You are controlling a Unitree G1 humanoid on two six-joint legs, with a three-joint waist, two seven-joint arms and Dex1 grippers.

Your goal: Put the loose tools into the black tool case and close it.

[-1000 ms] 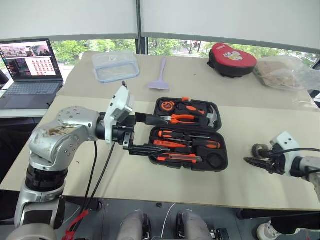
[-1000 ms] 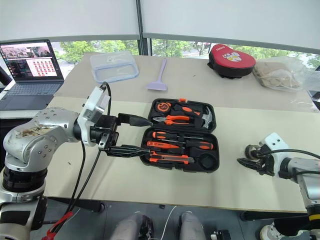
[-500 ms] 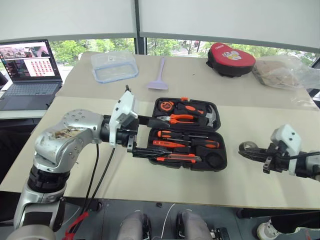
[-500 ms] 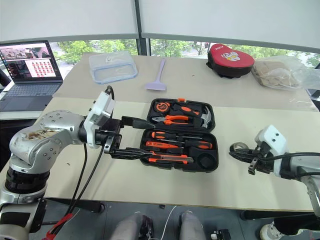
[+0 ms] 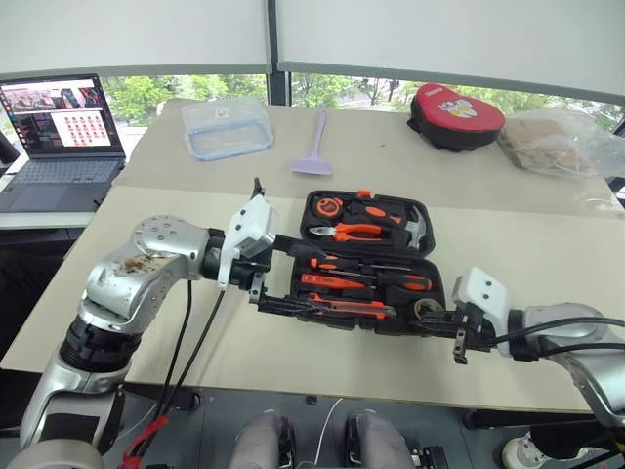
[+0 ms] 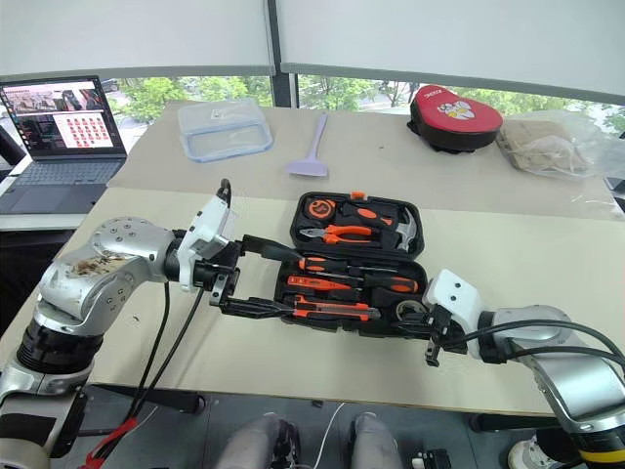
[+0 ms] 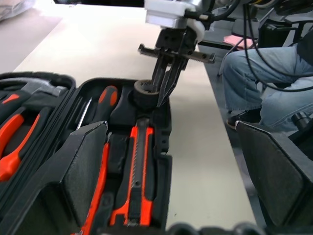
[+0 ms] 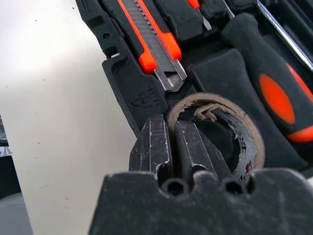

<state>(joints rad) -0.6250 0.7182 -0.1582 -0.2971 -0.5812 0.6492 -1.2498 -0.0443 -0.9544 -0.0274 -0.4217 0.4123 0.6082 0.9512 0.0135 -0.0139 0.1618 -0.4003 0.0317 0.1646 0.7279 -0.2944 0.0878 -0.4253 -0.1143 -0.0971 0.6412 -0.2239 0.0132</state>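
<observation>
The black tool case [image 5: 391, 330] lies open in the middle of the table. Its near half holds screwdrivers [image 5: 371, 279] and the orange-and-black utility knife [image 5: 347, 309]. My right gripper [image 5: 424, 317] is shut on the wall of the small grey tape roll [image 8: 234, 132]. It holds the roll at the round slot in the case's near right corner, beside the knife's tip [image 8: 168, 78]. My left gripper [image 5: 305, 280] stands wide open at the case's left edge, one finger [image 7: 83, 161] over the near half. The left wrist view shows the right gripper [image 7: 164, 90] pinching the roll [image 7: 143, 93].
At the back of the table are a clear plastic box [image 5: 227, 127], a lilac spatula [image 5: 314, 151], a red-and-black pouch [image 5: 456, 115] and a crumpled plastic bag [image 5: 557, 142]. A laptop [image 5: 63, 127] stands far left. A seated person's legs [image 7: 264, 73] show past the table's near edge.
My right gripper closed on the tape roll on the bare table at the right and carried it left to the case's near right corner. The left gripper stayed open by the case.
</observation>
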